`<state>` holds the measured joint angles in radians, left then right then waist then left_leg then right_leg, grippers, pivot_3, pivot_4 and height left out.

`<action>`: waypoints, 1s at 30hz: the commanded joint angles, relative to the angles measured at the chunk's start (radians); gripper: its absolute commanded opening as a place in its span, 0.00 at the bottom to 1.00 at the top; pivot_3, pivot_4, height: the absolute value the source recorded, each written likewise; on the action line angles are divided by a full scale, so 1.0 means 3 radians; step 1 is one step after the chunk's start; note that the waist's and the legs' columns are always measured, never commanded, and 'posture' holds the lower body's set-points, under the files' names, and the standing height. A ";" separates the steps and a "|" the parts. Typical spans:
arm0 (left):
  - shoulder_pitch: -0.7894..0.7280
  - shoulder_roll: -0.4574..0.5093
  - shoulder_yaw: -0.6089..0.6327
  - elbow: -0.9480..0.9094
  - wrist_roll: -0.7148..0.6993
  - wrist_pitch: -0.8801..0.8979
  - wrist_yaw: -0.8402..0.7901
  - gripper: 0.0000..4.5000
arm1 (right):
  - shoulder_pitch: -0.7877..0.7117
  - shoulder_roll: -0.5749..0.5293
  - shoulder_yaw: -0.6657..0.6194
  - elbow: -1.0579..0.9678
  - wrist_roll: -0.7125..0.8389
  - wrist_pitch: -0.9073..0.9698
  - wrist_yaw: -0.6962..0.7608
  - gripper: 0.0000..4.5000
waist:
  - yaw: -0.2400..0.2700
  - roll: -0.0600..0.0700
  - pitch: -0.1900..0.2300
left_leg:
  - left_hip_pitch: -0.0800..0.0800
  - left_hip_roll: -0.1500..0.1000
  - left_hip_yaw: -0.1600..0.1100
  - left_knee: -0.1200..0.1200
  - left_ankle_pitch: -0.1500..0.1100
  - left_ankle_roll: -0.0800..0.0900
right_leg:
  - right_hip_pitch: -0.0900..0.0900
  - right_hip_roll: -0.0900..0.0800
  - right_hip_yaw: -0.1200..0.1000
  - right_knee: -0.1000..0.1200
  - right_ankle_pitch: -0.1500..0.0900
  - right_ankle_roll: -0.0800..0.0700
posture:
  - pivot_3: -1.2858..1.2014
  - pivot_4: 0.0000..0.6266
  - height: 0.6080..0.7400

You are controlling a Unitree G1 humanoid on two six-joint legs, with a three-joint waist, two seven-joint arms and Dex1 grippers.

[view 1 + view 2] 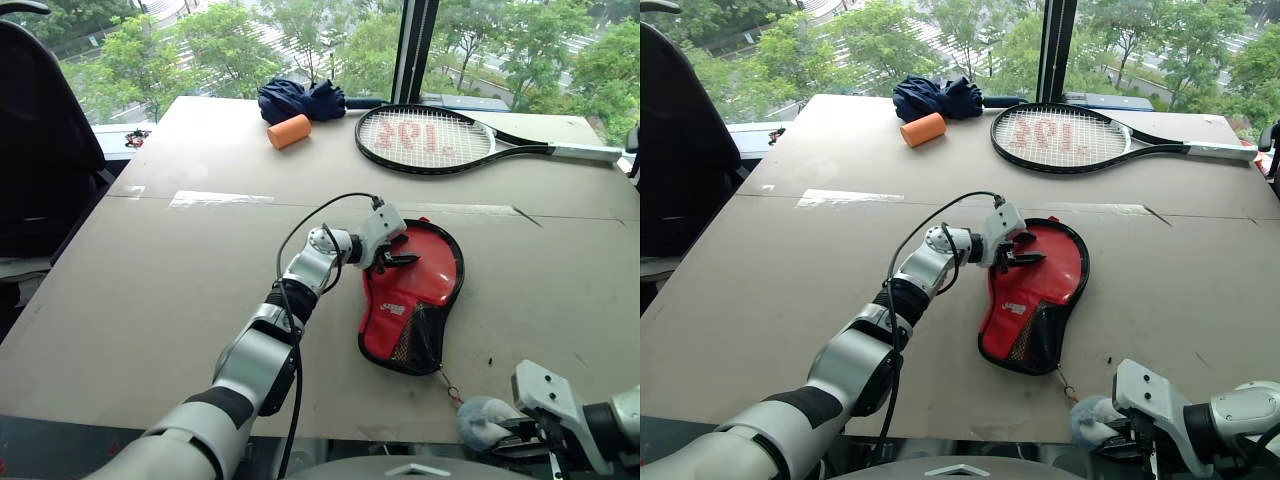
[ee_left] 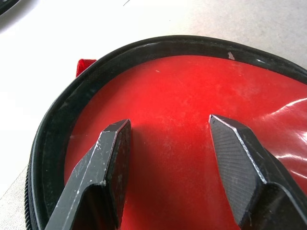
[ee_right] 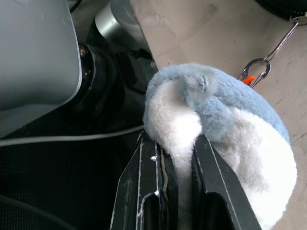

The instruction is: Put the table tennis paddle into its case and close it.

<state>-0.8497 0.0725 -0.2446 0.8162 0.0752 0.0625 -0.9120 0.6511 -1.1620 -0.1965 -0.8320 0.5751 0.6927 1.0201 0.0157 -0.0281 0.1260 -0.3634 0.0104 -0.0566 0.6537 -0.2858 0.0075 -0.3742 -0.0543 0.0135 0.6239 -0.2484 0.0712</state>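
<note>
Item: case [image 1: 412, 300]. I see it lying flat on the brown table [image 1: 180, 280], near the front edge, red fabric with black trim and a mesh pocket at its narrow end. The table tennis paddle [image 2: 192, 143] sits inside it; its red rubber face shows within the black rim at the round end.

Item: left gripper [image 1: 398, 258]. I have it over the round end of the case, fingers [image 2: 108, 163] spread apart above the red rubber face, clasping nothing.

Item: right gripper [image 3: 177, 191]. I have it at the table's front edge, clenched on the plush zipper charm [image 3: 220, 139], blue-grey and white. A thin chain [image 1: 448, 382] with a metal clip runs from the charm to the case's narrow end.

Other stock, far side of the table: black tennis racket [image 1: 425, 138], dark blue umbrella [image 1: 300, 98], orange cylinder [image 1: 289, 131] just beside the umbrella.
</note>
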 commanded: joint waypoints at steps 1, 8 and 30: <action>0.0076 0.0036 -0.0058 0.0158 0.0058 0.0120 0.0014 0.58 | 0.0000 0.0064 0.0074 0.0133 -0.0070 0.0034 -0.0011 0.01 | -0.0001 -0.0001 0.0000 | 0.0000 0.0000 0.0000 0.0000 0.0000 0.0000 | 0.0000 0.0000 0.0000 -0.0001 0.0000 0.0000 | 0.52 0.24 1.00; 0.0095 0.0050 -0.0057 0.0133 0.0054 0.0128 0.0011 0.58 | -0.0593 0.0445 0.0008 0.0479 -0.0153 -0.0007 -0.0367 0.01 | -0.0011 -0.0012 0.0003 | 0.0005 0.0000 -0.0001 0.0003 0.0000 0.0000 | 0.0002 0.0001 0.0004 -0.0001 0.0000 0.0000 | 0.52 0.24 1.00; 0.1313 0.0985 0.0649 -0.2315 -0.1011 0.0668 -0.0416 0.58 | -0.1273 0.1524 -0.0759 0.2193 -0.0143 -0.1178 -0.0252 0.99 | -0.0021 0.0042 0.0033 | 0.0004 -0.0001 -0.0006 -0.0003 0.0000 0.0000 | -0.0008 0.0001 0.0018 0.0006 0.0009 -0.0015 | 0.52 0.24 1.00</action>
<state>-0.4738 0.3504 -0.0768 0.2085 -0.1847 0.2435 -1.0199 0.2653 -0.6964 -0.3894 -0.1985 0.5407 0.3997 0.9025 0.0095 -0.0155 0.1360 -0.3621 0.0100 -0.0581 0.6529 -0.2857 0.0074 -0.3765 -0.0539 0.0191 0.6257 -0.2457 0.0666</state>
